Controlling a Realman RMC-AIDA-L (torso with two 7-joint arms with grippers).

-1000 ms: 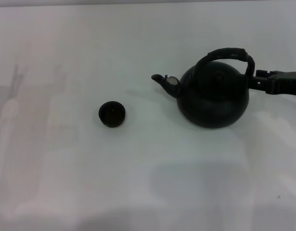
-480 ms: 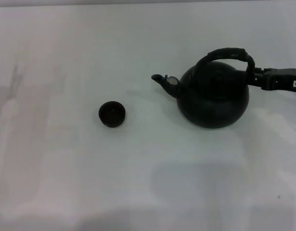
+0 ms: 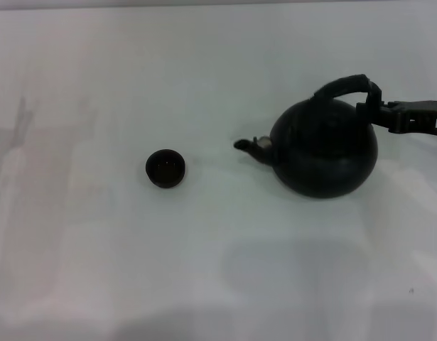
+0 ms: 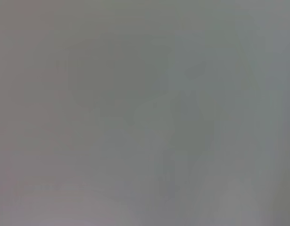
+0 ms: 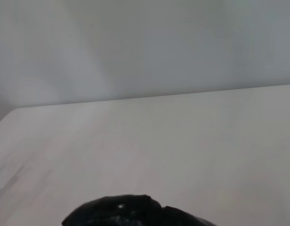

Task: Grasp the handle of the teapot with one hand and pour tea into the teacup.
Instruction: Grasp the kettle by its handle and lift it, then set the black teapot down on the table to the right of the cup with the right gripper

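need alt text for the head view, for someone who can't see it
A large round matte-black teapot, tipped with its spout low toward the left, is held at its arched black handle by the right gripper reaching in from the right. A tiny dark handleless teacup stands apart to its left on the white table.

Open white table (image 3: 97,241) on all sides of the teacup (image 3: 165,168), with a bare gap between it and the spout of the teapot (image 3: 325,153). Far-right side blocked by the right gripper (image 3: 371,110) at the handle (image 3: 344,87). Wide free lane across the near edge.
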